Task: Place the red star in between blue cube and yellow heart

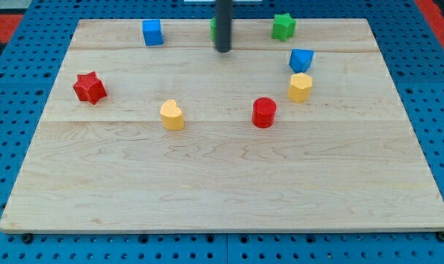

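Eight coloured blocks and one rod show on the wooden board [222, 198], listed from the frame's left to its right:

- Red star [89, 87]: it sits at the left side of the frame, near the board's left edge, a little above mid-height and well apart from every other block.
- Blue cube [152, 32]: it sits in the upper left, close to the board's top edge, up and to the right of the red star.
- Yellow heart [172, 115]: it lies left of centre, below the blue cube and to the right of the red star, with bare wood between them all.
- Green block [213, 28]: only a sliver shows at the top centre, the rest hidden behind the rod, so I cannot tell its shape.
- My tip [222, 50]: the rod ends in a plain tip with no jaws to open or close, and it holds nothing. It is moving at the top centre, just in front of the green block, far from the red star.
- Red cylinder [264, 112]: it stands right of centre.
- Green star [283, 26]: it sits in the upper right, near the top edge.
- Blue block [301, 59]: it is angular and lies just above the yellow block.
- Yellow block [300, 86]: it is faceted and sits close under the blue one.
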